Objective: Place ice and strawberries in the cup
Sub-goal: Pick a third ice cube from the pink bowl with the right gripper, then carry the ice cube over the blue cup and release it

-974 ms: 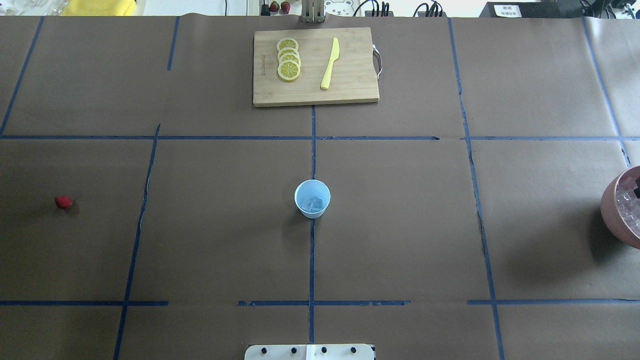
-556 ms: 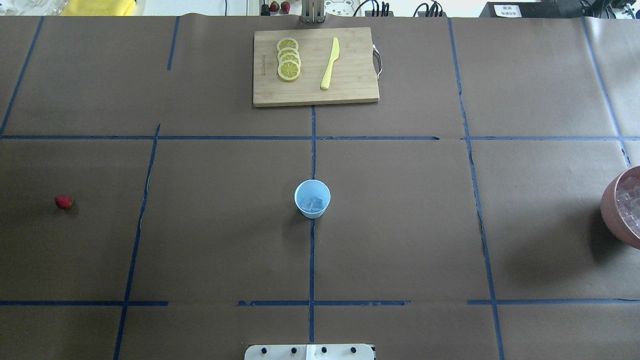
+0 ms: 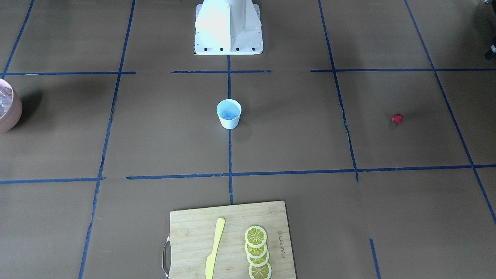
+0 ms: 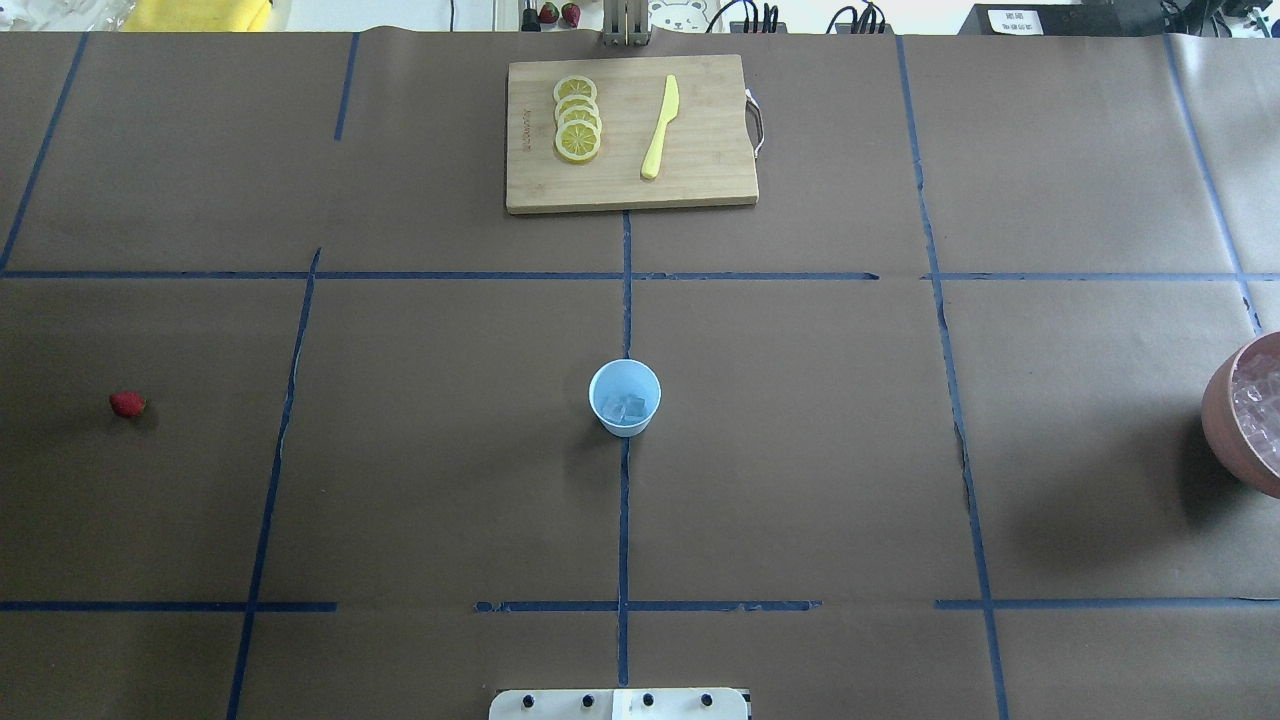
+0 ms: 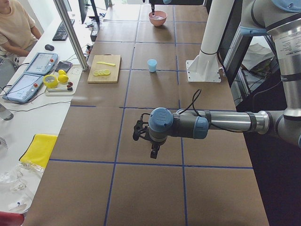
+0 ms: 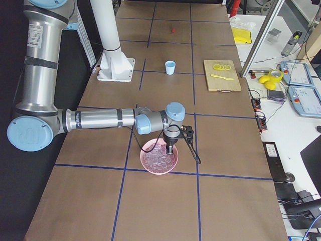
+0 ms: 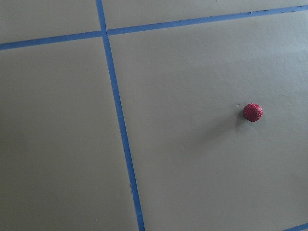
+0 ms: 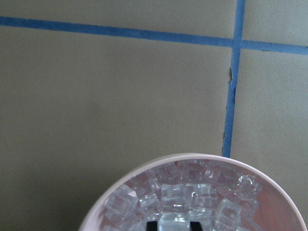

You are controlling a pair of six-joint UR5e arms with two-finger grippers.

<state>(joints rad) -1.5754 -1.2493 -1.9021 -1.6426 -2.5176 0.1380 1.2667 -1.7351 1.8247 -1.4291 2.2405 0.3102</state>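
The cup point(image 4: 625, 398) stands at the table's centre with a few ice cubes point(image 4: 625, 408) inside; it also shows in the front view point(image 3: 228, 113). The strawberry point(image 4: 127, 404) lies alone far to the left, and shows in the left wrist view point(image 7: 252, 112). My left gripper point(image 5: 155, 153) hovers above the table near it; I cannot tell whether it is open or shut. My right gripper point(image 6: 169, 149) hangs over the pinkish bowl point(image 6: 150, 163) of ice. Its fingertips point(image 8: 152, 225) show at the bottom edge of the right wrist view with an ice cube point(image 8: 173, 224) between them.
A wooden cutting board point(image 4: 700, 170) with lemon slices point(image 4: 577, 120) and a yellow knife point(image 4: 660, 125) lies at the far middle. The bowl point(image 4: 1225, 420) sits at the right table edge. The robot base point(image 3: 228, 27) stands in front of the cup.
A dark gripper part seen over the bowl at the overhead view's right edge one second ago has left that view. Cup and strawberry have not moved.
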